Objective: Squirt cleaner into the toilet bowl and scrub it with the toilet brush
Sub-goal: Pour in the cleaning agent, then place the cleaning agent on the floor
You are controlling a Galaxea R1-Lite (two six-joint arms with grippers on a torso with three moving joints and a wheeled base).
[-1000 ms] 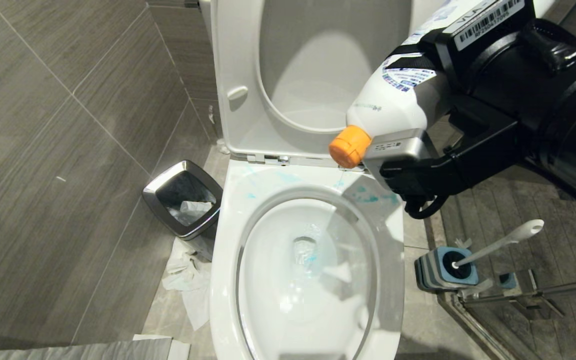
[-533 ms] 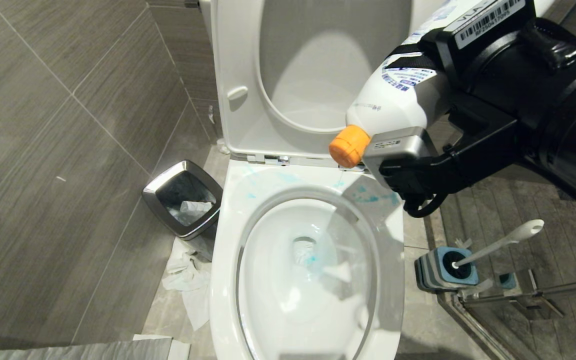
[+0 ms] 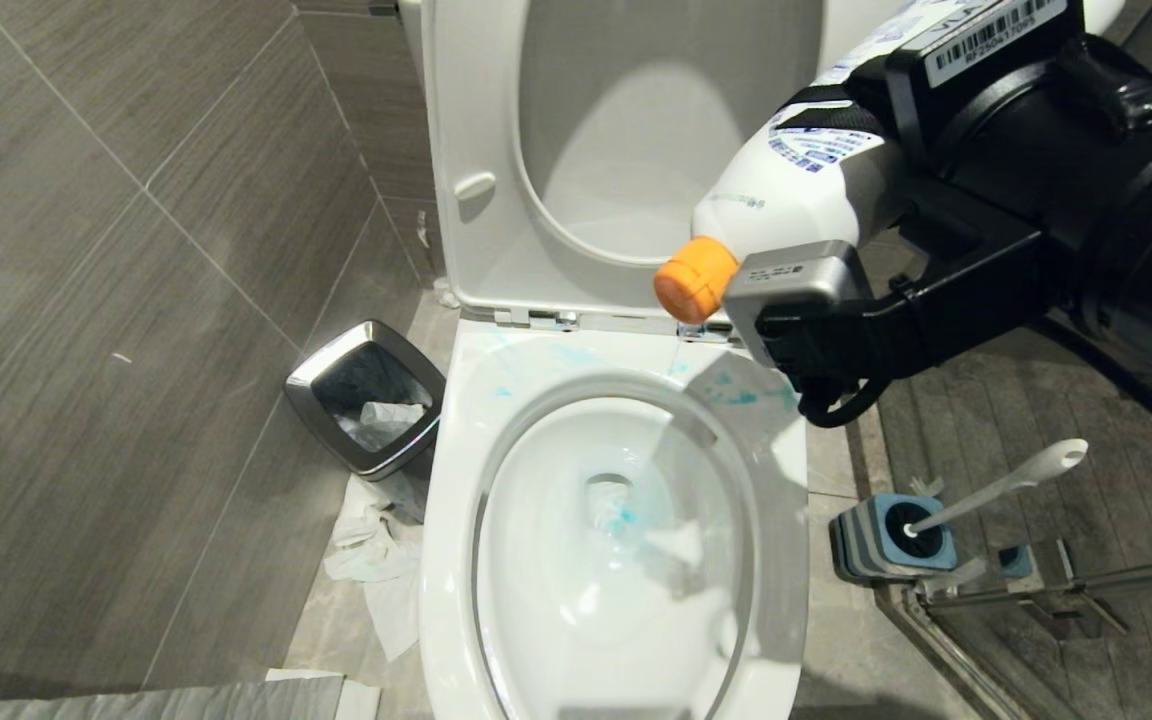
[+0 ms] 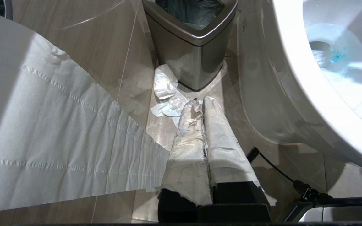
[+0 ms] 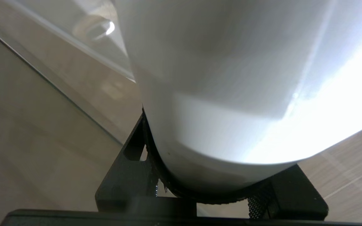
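The right gripper (image 3: 816, 250) clamps the white cleaner bottle (image 3: 786, 195), orange cap (image 3: 694, 279) tilted bowlward for squirting; the left gripper (image 4: 200, 108), closed and empty, idles near the floor.

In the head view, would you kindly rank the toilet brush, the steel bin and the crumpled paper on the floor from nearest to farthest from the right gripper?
From the right gripper:
1. toilet brush, below it, in its holder.
2. steel bin, across the toilet bowl.
3. crumpled paper, lower, beneath the bin.
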